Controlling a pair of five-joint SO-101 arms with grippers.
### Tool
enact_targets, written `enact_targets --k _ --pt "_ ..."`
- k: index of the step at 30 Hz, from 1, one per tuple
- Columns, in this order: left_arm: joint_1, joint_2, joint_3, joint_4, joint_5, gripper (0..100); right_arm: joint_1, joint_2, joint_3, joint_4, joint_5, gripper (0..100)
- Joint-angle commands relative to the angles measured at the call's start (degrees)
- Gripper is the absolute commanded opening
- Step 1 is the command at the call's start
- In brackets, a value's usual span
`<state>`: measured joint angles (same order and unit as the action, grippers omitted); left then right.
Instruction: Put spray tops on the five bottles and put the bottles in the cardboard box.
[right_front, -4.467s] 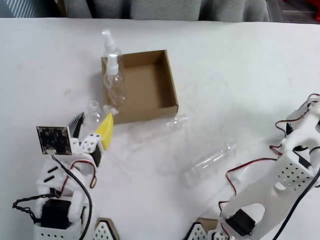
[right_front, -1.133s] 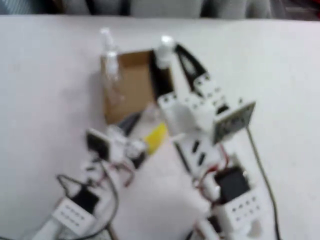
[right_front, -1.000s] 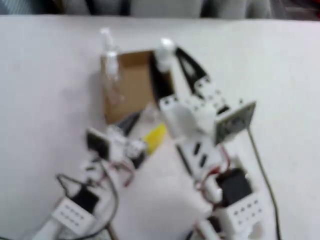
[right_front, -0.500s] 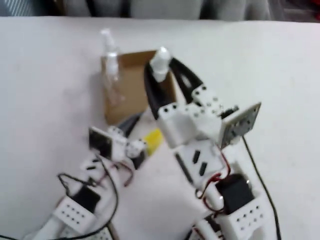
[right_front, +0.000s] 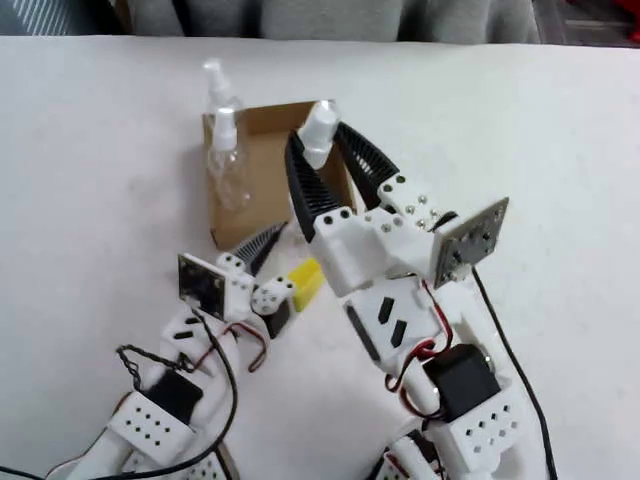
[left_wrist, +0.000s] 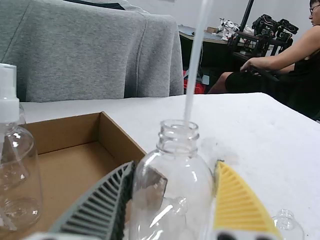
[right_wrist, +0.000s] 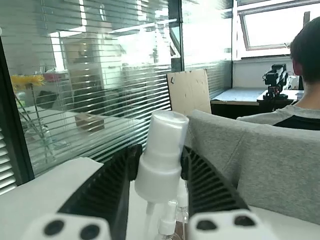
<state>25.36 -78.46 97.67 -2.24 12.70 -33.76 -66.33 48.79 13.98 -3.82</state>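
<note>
From where I stand, the left claw (left_wrist: 174, 175) is pinching a clear plastic bottle (left_wrist: 178, 137) upright, with the grey ribbed finger (left_wrist: 107, 200) on one side and the yellow finger (left_wrist: 235, 205) on the other. The bottle's neck is open. It is held just at the near edge of the brown cardboard box (right_front: 270, 195), which sits on the white desk (right_front: 520, 120).

The right claw (right_wrist: 160, 159) is clamped on a white spray top (right_wrist: 162, 132), its two black ribbed fingers pressing the collar from either side. In the high view that spray top (right_front: 320, 122) hangs over the right part of the box. A thin white tube (left_wrist: 192, 75) comes down from above to the mouth of the held bottle.

Two capped clear bottles are nearby. The nearer capped bottle (right_front: 228, 165) stands at the box's left wall; I cannot tell whether it is inside or just outside. The farther capped bottle (right_front: 215, 82) stands in the box's far left corner. Another open bottle neck (left_wrist: 286, 220) shows low beside the yellow finger.
</note>
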Motion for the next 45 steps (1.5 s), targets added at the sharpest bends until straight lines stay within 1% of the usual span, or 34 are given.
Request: enact_targets --k 1,4,25,33,35,40,41,45 --pt "-0.48 0.22 -0.26 0.00 -0.70 2 0.13 -1.19 0.18 -0.13 -0.70 1.6" --pt "-0.48 0.22 -0.26 0.00 -0.70 2 0.13 -1.27 1.76 -1.45 -0.70 1.6" --pt "-0.57 0.13 -0.26 0.00 -0.70 2 -0.40 -1.36 17.32 -1.27 -0.44 2.1" --pt "-0.57 0.13 -0.26 0.00 -0.70 2 -0.40 -1.36 18.73 0.40 -0.35 2.2" --pt "-0.57 0.13 -0.26 0.00 -0.70 2 -0.48 -1.36 18.55 1.54 -0.35 5.0" --pt "-0.57 0.13 -0.26 0.00 -0.70 2 -0.48 -1.45 18.29 3.82 -0.35 21.5" --pt "-0.57 0.13 -0.26 0.00 -0.70 2 -0.40 -1.45 17.67 4.09 -0.70 23.1" --pt "-0.57 0.13 -0.26 0.00 -0.70 2 -0.04 -1.45 13.71 6.11 -0.88 23.3"
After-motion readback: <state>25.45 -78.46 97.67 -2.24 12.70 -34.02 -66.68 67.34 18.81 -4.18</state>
